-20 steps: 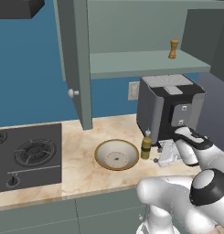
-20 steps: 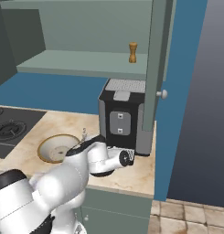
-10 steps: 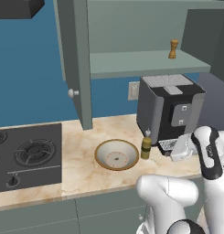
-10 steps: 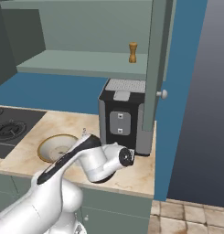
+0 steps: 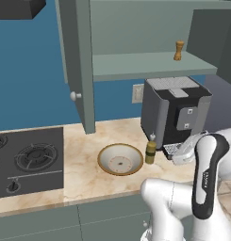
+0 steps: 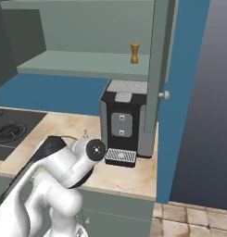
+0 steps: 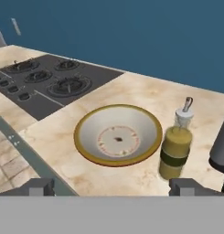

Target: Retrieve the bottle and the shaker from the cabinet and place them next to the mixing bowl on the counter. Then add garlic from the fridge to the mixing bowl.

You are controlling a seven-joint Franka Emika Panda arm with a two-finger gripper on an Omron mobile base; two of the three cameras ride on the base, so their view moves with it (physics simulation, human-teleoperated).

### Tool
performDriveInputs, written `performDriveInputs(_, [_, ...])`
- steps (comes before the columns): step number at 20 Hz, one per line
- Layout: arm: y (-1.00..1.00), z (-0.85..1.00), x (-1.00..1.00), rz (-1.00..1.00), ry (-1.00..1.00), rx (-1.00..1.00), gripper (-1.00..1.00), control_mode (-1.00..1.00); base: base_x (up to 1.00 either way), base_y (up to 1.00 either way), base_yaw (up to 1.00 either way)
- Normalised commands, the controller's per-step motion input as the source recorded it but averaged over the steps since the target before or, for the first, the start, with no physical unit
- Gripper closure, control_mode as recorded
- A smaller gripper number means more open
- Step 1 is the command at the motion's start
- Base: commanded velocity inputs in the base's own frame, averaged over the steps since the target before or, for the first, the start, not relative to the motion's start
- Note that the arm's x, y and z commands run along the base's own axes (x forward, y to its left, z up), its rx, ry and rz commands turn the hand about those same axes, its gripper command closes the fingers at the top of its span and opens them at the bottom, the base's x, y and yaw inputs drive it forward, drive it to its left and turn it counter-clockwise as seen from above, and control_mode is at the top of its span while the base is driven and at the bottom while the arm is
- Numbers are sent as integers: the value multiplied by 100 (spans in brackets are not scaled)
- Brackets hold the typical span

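Gripper fingers spread wide and empty above the counter's near edge. Just ahead sits the mixing bowl, the bottle standing upright beside it toward the right finger. Farther off, the shaker stands on the open cabinet shelf.

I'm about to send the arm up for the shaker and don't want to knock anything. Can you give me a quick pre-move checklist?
1. Bottle upright on the counter, beside the mixing bowl: ok.
2. Shaker upright on the cabinet shelf: ok.
3. Cabinet door open: ok.
4. Gripper open, holding nothing: ok.
5. Coffee machine stands just under the shelf; clearance: cannot tell.
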Motion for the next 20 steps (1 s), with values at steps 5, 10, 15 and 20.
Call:
performDriveInputs(5, [3,98,-37,-10,1,-10,-100,-100,0,0,0])
performDriveInputs(10, [0,99,-24,-20,-3,0,-100,-100,0,0,0])
performDriveInputs(15, [11,86,0,-32,-4,-1,-100,-100,0,0,0])
performDriveInputs(20, [10,90,-3,-32,-5,0,-100,-100,0,0,0])
